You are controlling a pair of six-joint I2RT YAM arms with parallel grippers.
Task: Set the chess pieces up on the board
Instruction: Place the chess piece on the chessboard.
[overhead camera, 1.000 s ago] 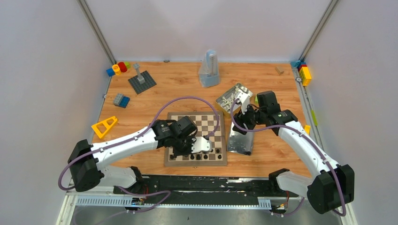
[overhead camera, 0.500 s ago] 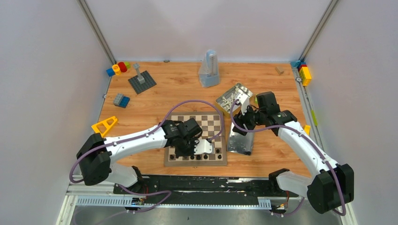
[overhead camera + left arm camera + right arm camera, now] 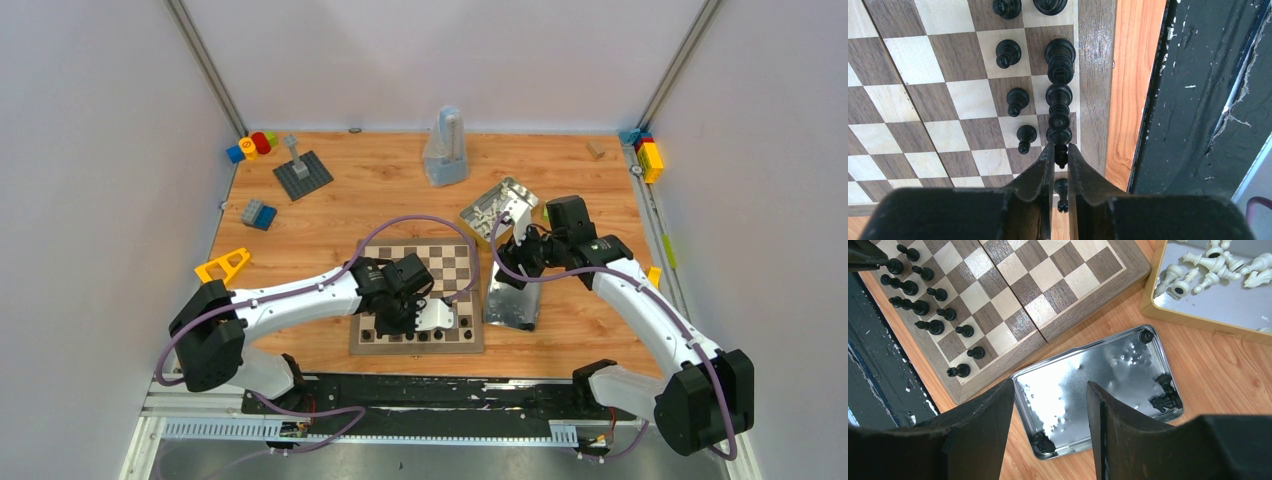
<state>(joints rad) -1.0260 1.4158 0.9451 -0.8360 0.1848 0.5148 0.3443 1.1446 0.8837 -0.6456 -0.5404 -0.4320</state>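
Fingers on the left [image 3: 1040, 172] pinch a black piece [image 3: 1060, 145] on the board [image 3: 948, 100]; right fingers [image 3: 983, 425] wide.

Toy blocks [image 3: 255, 143], studded plate [image 3: 303, 174], metal tin [image 3: 1063, 375]

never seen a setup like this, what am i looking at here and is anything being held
These are two robot arms bolted at the table's near edge, each ending in a two-finger gripper. The wide picture comes from a fixed camera above and behind them. The other two come from a camera on each wrist, looking past its own fingers. On the table lies a chessboard with black pieces lined along its near side. Right of it sit a metal tin holding a few more black pieces and a tray of white pieces. The left gripper is shut on one black piece in the board's edge row. The right gripper hangs open over the tin, holding nothing.
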